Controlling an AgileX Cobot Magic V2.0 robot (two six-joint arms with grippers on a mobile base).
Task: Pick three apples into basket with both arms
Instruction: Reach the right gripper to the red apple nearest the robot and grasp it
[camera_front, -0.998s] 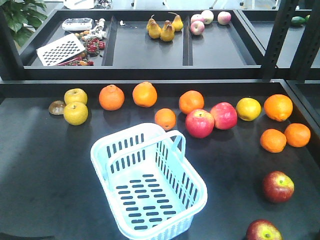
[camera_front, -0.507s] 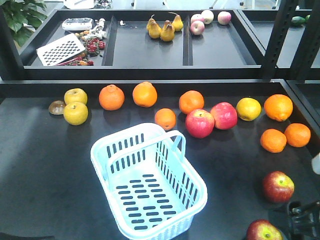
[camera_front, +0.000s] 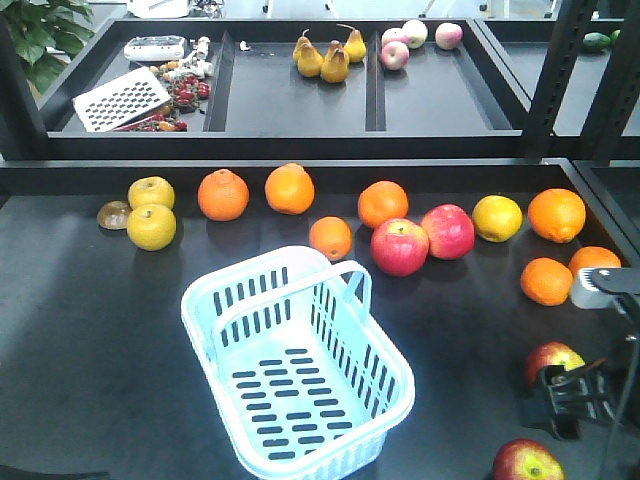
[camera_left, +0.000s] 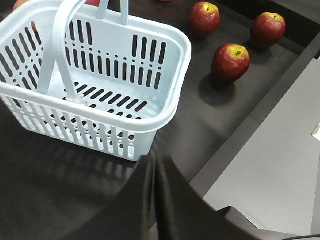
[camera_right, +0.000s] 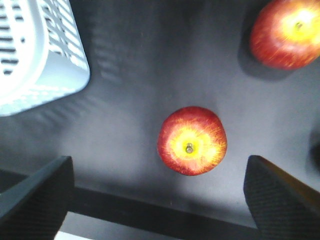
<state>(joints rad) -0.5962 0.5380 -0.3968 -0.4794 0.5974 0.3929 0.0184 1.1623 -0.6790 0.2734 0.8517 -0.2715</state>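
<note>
The black table (camera_front: 90, 330) is carrying everything. The pale basket (camera_front: 300, 360) is standing upright on it, directly ahead of the left pincer (camera_left: 155, 200). From the right pincer (camera_right: 159, 169) the basket is off to the upper left, well apart.

The left pincer is showing only as a dark blurred shape at the bottom of its own wrist view, so I cannot tell how far it is parted or whether it is gripping anything. The right pincer is pointing down at the table with its two fingers (camera_right: 35, 202) spread wide, gripping nothing.

One apple (camera_right: 192, 140) is lying stem up between those fingers, touching neither, near the table's front edge. A second apple (camera_right: 287, 32) is lying ahead and to the right of the right pincer.

From the left pincer, three apples are showing ahead and to the right, past the basket's corner. These are a nearest apple (camera_left: 230, 62), a farther apple (camera_left: 204, 19) and an outermost apple (camera_left: 268, 29) beside the table's edge. All are lying on the table outside the basket, apart from one another.

Oranges (camera_front: 223, 194) and pinker apples (camera_front: 400, 247) are lying in a loose row well beyond both pincers.
</note>
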